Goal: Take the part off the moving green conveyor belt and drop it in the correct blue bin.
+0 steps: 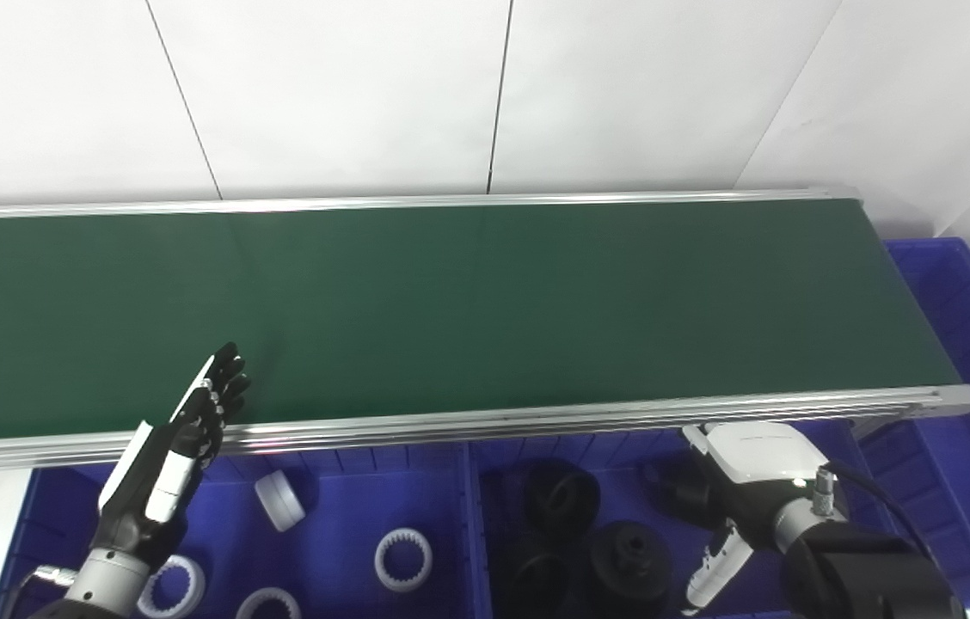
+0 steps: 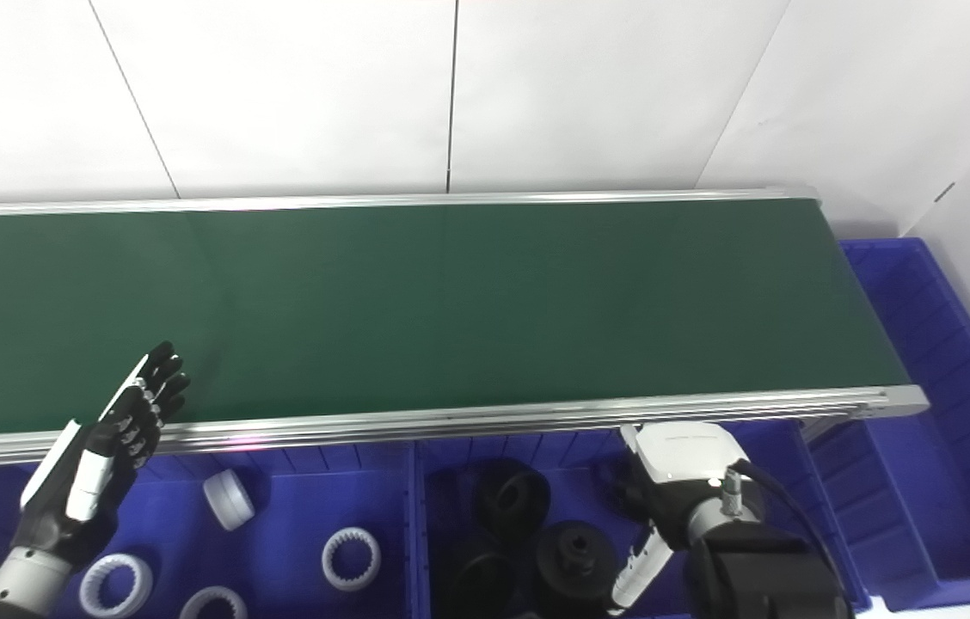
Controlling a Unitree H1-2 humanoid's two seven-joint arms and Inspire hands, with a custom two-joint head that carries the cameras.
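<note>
The green conveyor belt (image 1: 485,309) carries no part in either view. My left hand (image 1: 184,438) is open, fingers straight and raised over the belt's near rail, holding nothing. My right hand (image 1: 752,481) hangs low over the blue bin (image 1: 623,456) that holds black round parts (image 1: 561,497). Its white back faces me and its fingers curl down out of sight. A dark shape (image 1: 674,490) sits at its fingertips; I cannot tell whether that is fingers or a held part.
The left blue bin (image 1: 339,507) holds white toothed rings (image 1: 403,559) and a white cylinder (image 1: 280,500). A divider wall (image 1: 469,516) separates the two bins. Another blue bin (image 1: 966,344) stands at the belt's right end. White walls lie behind.
</note>
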